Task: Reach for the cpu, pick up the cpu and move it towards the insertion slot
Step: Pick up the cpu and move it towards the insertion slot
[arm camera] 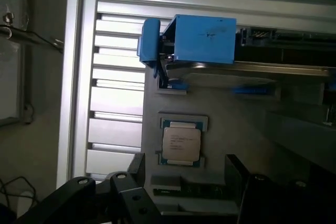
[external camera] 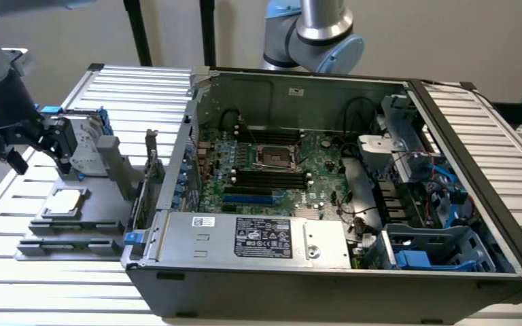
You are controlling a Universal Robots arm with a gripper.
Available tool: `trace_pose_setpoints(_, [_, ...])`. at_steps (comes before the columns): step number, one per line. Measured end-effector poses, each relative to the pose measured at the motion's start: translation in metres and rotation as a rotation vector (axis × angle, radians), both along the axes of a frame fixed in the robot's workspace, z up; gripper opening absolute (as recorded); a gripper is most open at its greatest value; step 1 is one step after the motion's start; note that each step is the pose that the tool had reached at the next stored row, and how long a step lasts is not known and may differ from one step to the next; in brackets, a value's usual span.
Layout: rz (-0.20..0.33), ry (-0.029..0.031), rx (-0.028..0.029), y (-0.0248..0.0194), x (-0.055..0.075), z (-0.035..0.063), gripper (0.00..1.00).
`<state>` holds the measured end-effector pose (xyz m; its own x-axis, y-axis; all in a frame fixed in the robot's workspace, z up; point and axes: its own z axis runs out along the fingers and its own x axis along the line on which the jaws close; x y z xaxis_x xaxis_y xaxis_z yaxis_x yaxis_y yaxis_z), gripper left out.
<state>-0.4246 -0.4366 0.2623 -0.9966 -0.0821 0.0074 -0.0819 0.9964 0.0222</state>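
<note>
Slatted table (external camera: 52,292), one cpu (external camera: 64,202)

Exterior view high, oblique, wide; wrist view close, downward; both see cpu (external camera: 64,202) (arm camera: 181,144).

Silver-tubed arm (external camera: 323,17) with pale blue joint caps; black gripper (external camera: 39,157) bearing a small blue light.

Cpu (external camera: 64,202) on tray (external camera: 84,225), just below gripper (external camera: 39,160). Hard drive (external camera: 84,146) beside gripper. Socket (external camera: 276,156) inside computer case (external camera: 334,285), well apart, toward exterior view's right.
</note>
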Motion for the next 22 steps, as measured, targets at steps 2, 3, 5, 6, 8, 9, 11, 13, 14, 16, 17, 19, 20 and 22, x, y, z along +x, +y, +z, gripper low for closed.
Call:
trace_pose_setpoints(2, [0.0,0.0,0.0,0.0,0.0,-0.0035,0.71])
trace_pose_setpoints(3, [0.0,0.0,0.0,0.0,0.0,-0.0053,0.71])
trace_pose_setpoints(5, [0.0,0.0001,0.0,0.0,0.0,-0.0089,0.71])
trace_pose_setpoints(6, [0.0,0.0001,-0.0001,0.0,0.0,-0.0109,0.71])
trace_pose_setpoints(8, [0.0,-0.0001,0.0001,0.0,0.0,-0.0146,0.71])
trace_pose_setpoints(9, [0.0,0.0,0.0,0.0,0.0,-0.0163,0.71])
trace_pose_setpoints(11, [0.0,0.0,0.0,0.0,0.0,-0.0199,0.71])
trace_pose_setpoints(13, [-0.001,0.0001,-0.0001,-0.0001,-0.001,-0.0236,0.71])
trace_pose_setpoints(14, [-0.001,0.0001,-0.0001,-0.0001,-0.001,-0.0253,0.71])
trace_pose_setpoints(16, [-0.004,0.0,0.0,-0.0003,-0.001,-0.0291,0.71])
trace_pose_setpoints(17, [-0.007,0.0,0.0,-0.0003,-0.001,-0.0309,0.71])
trace_pose_setpoints(19, [-0.014,0.0001,-0.0001,-0.0007,-0.001,-0.0345,0.71])
trace_pose_setpoints(20, [-0.02,0.0,0.0,-0.0009,-0.001,-0.0364,0.71])
trace_pose_setpoints(22, [-0.031,0.0002,-0.0001,-0.0011,-0.001,-0.0399,0.71])
